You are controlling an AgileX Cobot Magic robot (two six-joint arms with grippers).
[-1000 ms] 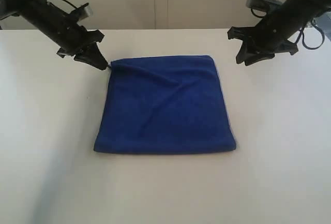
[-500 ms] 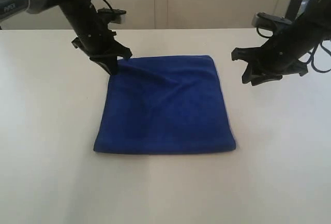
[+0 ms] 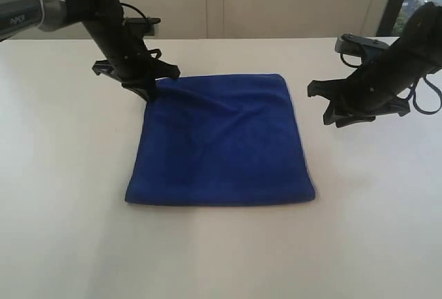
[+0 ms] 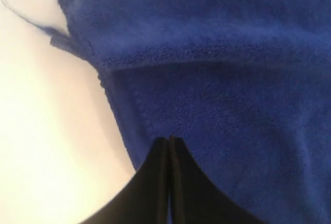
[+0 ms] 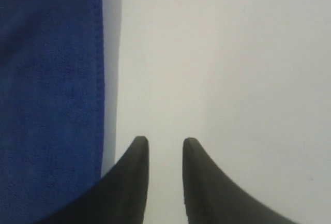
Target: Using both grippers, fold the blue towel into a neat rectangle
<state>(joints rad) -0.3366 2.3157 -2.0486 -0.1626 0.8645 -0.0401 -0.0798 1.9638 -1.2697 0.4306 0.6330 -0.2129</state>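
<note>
While the deep royal-blue microfibre towel (image 3: 221, 140) lies flat on the white tabletop (image 3: 69, 209), your left black claw (image 3: 147, 93) is pinched shut at its corner with no cloth visibly caught. Your right claw (image 5: 164, 142) stands narrowly parted over bare tabletop, so a lift may raise nothing.

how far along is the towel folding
Done: no fold yet; the blue towel lies spread out, roughly square, in a single layer. In hand: left gripper, jaws shut, sits at its far-left corner; right gripper hangs open over the table beside it. Left: likely all the folding into a rectangle.
</note>
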